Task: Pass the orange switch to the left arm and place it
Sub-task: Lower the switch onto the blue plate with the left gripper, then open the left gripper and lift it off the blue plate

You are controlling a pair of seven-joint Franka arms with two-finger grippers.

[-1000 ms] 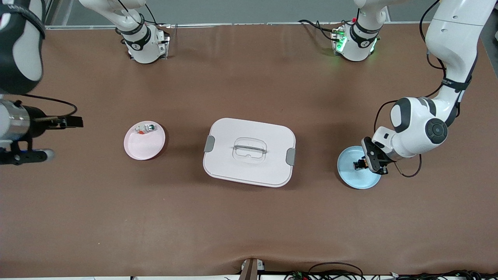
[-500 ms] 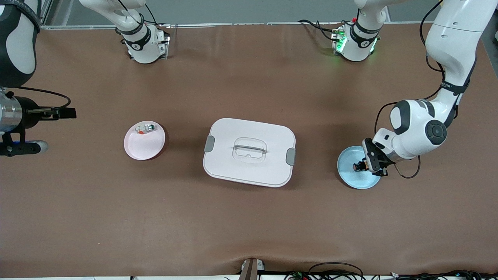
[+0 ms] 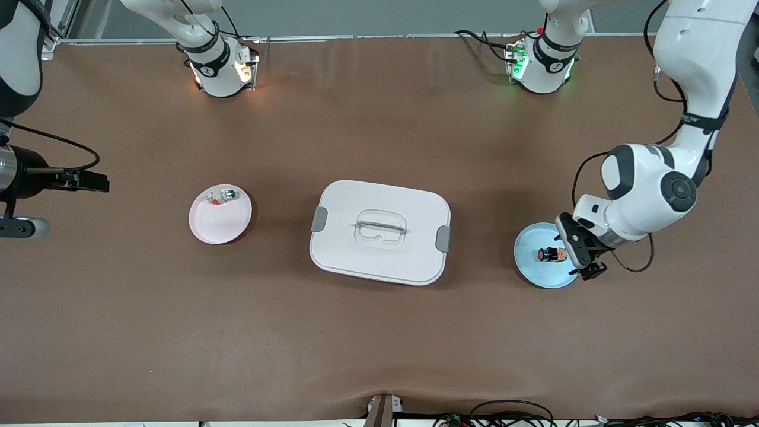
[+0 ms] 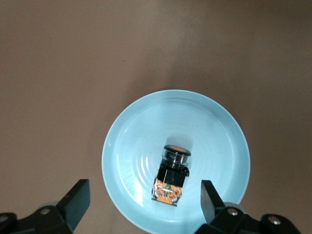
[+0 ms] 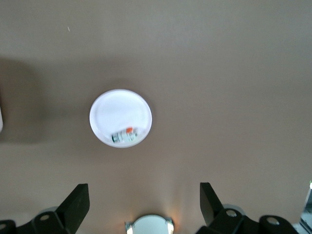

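Observation:
The orange switch (image 3: 550,254) lies on its side on a light blue plate (image 3: 536,270) near the left arm's end of the table. In the left wrist view the switch (image 4: 171,171) lies on the plate (image 4: 126,146) between the open fingers, below them and untouched. My left gripper (image 3: 580,256) (image 4: 144,204) hangs open over the plate. My right gripper (image 3: 95,181) (image 5: 144,204) is open and empty, up in the air at the right arm's end of the table. The white box (image 3: 379,231) stands mid-table between the two plates.
A pink plate (image 3: 219,222) holds a white switch with an orange-red cap (image 3: 222,195), between the box and the right gripper. The right wrist view also shows that plate (image 5: 120,109) and that switch (image 5: 124,136). Both arm bases (image 3: 219,65) (image 3: 542,62) stand farthest from the front camera.
My left gripper has pulled back off the orange switch toward the left arm's end; the switch stays on the blue plate. My right gripper has moved farther from the pink plate.

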